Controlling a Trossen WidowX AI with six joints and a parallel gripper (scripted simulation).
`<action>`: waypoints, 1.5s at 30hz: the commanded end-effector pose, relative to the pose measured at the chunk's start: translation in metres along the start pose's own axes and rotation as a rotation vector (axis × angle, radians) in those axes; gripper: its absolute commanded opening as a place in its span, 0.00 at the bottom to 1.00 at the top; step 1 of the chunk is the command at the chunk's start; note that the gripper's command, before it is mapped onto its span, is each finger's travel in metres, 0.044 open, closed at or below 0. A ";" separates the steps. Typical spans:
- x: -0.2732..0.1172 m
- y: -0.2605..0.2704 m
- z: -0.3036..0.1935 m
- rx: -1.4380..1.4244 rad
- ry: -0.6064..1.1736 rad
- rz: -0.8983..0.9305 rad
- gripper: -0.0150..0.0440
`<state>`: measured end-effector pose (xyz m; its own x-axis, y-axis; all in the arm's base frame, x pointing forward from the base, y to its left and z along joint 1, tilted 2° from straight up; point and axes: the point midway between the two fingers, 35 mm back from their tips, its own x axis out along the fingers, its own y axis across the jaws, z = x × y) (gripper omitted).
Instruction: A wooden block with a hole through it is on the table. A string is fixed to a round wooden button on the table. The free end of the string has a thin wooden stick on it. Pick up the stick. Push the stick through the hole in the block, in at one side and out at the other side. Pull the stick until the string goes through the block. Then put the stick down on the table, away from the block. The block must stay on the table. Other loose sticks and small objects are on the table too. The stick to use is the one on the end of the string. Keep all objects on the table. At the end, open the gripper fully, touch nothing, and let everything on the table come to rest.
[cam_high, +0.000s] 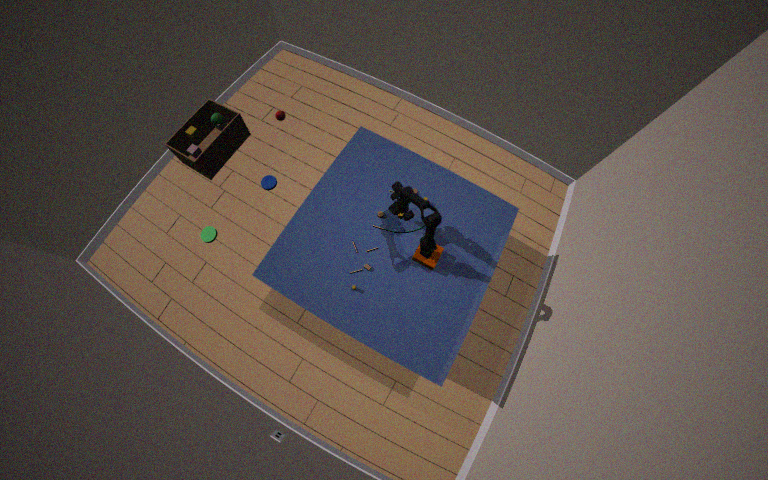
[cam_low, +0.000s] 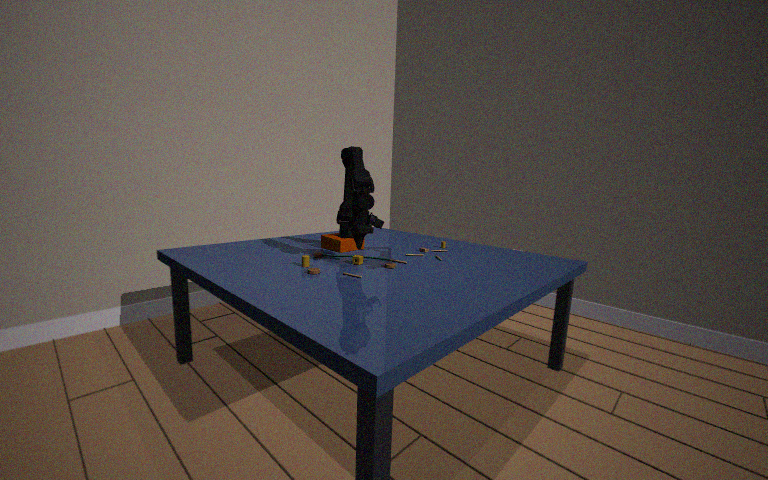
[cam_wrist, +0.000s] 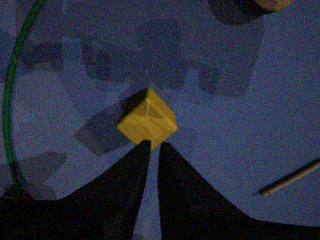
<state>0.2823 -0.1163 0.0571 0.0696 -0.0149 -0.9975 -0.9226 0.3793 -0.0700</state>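
Observation:
The yellow block (cam_high: 400, 215) (cam_low: 357, 259) (cam_wrist: 147, 122) stands on the table; a dark hole shows in its side in the exterior view. My gripper (cam_low: 359, 247) (cam_wrist: 155, 148) is shut, with only a narrow empty gap between its fingertips. It points down over the block area, and its tips overlap the block's near edge in the wrist view. The green string (cam_high: 403, 231) (cam_low: 373, 258) (cam_wrist: 7, 100) curves past the block. The stick (cam_high: 377, 226) (cam_low: 400, 262) at its free end lies on the table. The round button (cam_low: 317, 255) is at the other end, and the arm hides it in the top view.
A loose stick (cam_low: 351, 275) (cam_wrist: 290, 178) lies near the block. A yellow cylinder (cam_low: 305, 260) and wooden discs (cam_low: 313, 271) (cam_low: 389, 265) are around it. Several loose sticks, a small tan piece (cam_high: 367, 266) and another yellow piece (cam_high: 353, 287) lie farther off.

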 end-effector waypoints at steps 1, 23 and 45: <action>0.000 0.000 0.000 0.000 0.000 0.000 0.25; 0.000 0.000 0.000 0.000 0.000 0.000 0.61; 0.000 0.000 0.000 0.000 0.000 0.000 0.25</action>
<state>0.2823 -0.1163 0.0571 0.0695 -0.0149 -0.9975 -0.9226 0.3793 -0.0699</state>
